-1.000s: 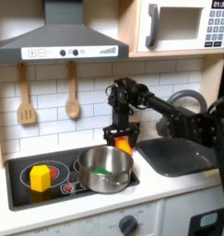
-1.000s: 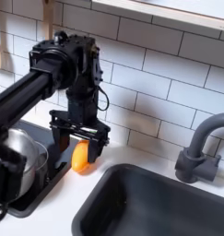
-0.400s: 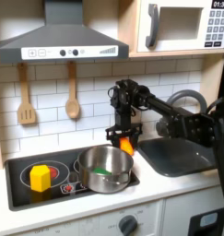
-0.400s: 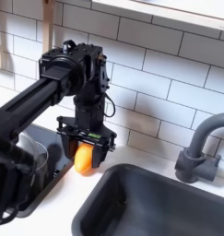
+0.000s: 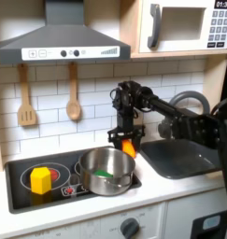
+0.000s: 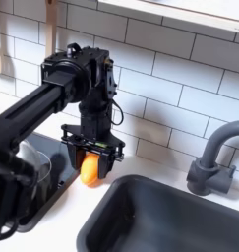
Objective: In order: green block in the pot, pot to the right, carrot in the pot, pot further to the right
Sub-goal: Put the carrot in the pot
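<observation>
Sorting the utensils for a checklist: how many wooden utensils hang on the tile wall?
2. A slotted spatula hangs at the first exterior view's left, and a spoon hangs just to its right, both under the hood. The arm may hide others.

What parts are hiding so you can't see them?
- Carrot top: second exterior view, covered by the gripper.
- Green block: first exterior view, mostly behind the pot wall.
- Pot: second exterior view, blocked by the arm.
</observation>
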You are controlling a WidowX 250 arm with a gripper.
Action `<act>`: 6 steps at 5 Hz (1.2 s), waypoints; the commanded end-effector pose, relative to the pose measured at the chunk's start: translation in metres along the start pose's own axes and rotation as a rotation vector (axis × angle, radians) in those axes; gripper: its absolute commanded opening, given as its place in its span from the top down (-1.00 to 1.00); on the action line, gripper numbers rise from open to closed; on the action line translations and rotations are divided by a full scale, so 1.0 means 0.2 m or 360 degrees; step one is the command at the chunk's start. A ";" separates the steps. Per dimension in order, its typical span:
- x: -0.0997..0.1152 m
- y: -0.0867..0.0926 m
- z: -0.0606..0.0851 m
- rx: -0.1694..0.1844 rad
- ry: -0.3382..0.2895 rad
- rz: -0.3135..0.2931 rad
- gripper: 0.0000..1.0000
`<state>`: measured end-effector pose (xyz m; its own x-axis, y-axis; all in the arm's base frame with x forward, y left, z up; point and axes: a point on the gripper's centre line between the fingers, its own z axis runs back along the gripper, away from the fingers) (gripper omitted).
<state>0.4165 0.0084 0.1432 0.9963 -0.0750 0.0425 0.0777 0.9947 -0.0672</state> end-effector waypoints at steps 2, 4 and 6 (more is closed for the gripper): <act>-0.14 -0.02 0.19 0.0024 -0.0071 -0.0029 1.00; -0.25 -0.03 0.37 0.0051 -0.0134 0.0000 1.00; -0.36 0.01 0.52 0.0133 -0.0185 0.0078 1.00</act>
<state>0.3416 0.0166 0.2450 0.9858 -0.0406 0.1631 0.0395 0.9992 0.0103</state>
